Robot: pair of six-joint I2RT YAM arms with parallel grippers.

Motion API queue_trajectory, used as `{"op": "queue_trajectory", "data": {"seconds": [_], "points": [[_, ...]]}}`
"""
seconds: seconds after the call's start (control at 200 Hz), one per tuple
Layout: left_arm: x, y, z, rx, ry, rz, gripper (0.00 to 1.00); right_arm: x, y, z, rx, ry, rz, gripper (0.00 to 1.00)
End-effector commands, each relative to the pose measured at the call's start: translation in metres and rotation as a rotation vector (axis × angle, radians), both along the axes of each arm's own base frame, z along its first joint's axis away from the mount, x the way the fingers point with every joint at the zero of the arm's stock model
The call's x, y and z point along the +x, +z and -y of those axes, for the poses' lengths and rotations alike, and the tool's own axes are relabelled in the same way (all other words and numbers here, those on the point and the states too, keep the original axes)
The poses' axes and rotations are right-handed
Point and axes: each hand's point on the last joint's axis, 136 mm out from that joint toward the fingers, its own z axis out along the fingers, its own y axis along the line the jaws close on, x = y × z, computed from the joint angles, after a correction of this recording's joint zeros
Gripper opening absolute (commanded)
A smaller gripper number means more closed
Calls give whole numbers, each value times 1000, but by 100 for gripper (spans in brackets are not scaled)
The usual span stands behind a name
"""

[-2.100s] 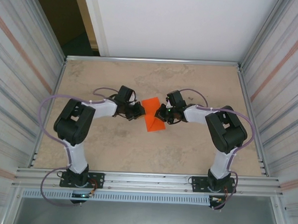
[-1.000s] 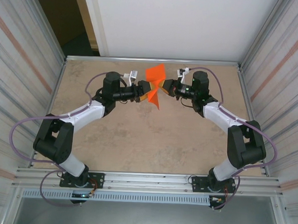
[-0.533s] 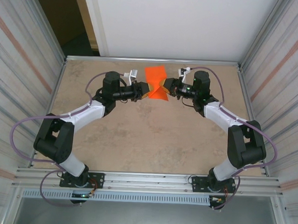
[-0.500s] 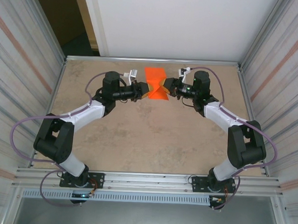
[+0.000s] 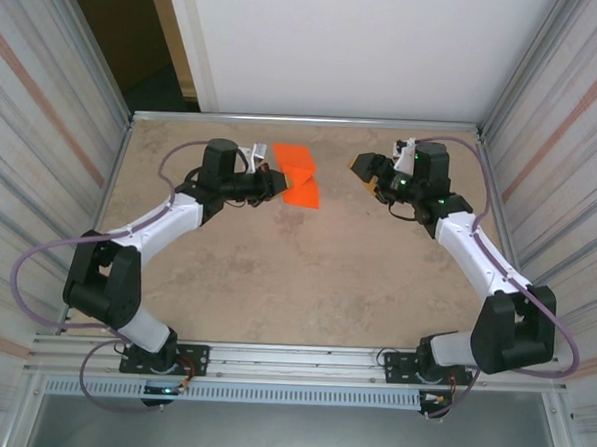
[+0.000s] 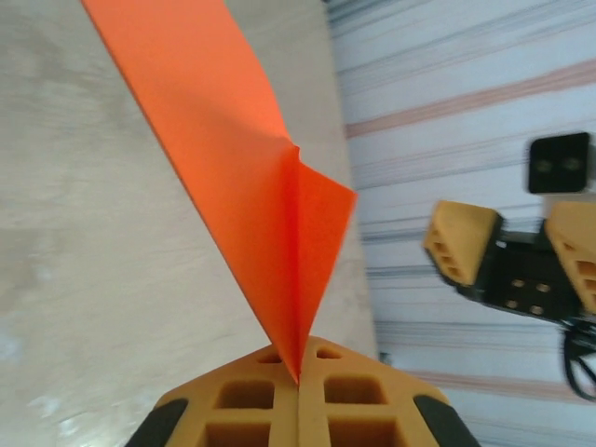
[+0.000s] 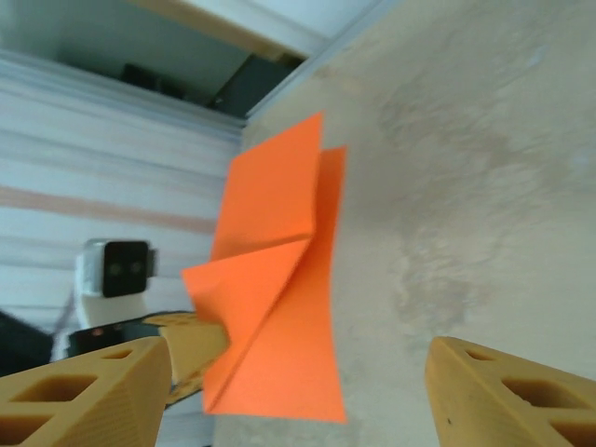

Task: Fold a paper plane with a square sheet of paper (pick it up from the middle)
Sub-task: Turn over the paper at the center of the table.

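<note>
We hold the part-folded sheet from its left side only.
Our left gripper [image 5: 275, 183] is clamped on the orange sheet of paper [image 5: 299, 176] over the far table [image 5: 275, 282]. The sheet reaches rightward toward our open right gripper [image 5: 366, 167], well apart.

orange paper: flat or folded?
Folded, partly. The orange paper shows a crease with a doubled triangular flap in the left wrist view; the left gripper pinches its corner.

A fixed camera high behind looks down over the whole table [image 5: 305, 284], while both wrist cameras sit close, facing each other across the same orange paper [image 6: 270, 214].
</note>
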Motion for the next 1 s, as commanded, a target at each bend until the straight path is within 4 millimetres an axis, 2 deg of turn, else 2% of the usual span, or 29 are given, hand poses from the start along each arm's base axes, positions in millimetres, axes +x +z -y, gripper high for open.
{"op": "queue_trajectory", "data": {"seconds": [0.0, 0.07, 0.19, 0.311, 0.401, 0.521, 0.656, 0.762, 0.862, 0.992], "points": [[-13, -10, -38, 342, 22, 65, 1, -5, -8, 20, -142, -59, -11, 73], [-15, -20, -61, 578, 57, 82, 1, -6, -13, 26, -174, -85, -20, 75], [-16, -24, -95, 956, 90, 118, 1, -7, -23, 36, -222, -131, -43, 79], [-12, -24, -109, 1245, 82, 146, 2, -8, -31, 43, -247, -161, -53, 86], [-8, -30, -111, 1401, 71, 151, 2, -8, -35, 45, -257, -171, -63, 87], [0, -46, -97, 1536, 30, 155, 2, -10, -41, 51, -279, -198, -85, 87], [8, -73, -70, 1582, -41, 149, 3, -12, -47, 60, -296, -232, -112, 86], [9, -97, -45, 1529, -75, 115, 3, -14, -55, 67, -302, -263, -142, 86], [7, -119, -20, 1392, -87, 63, 5, -16, -60, 73, -295, -282, -163, 86], [0, -134, 8, 1226, -124, 15, 13, -17, -62, 75, -292, -287, -172, 86]]}}
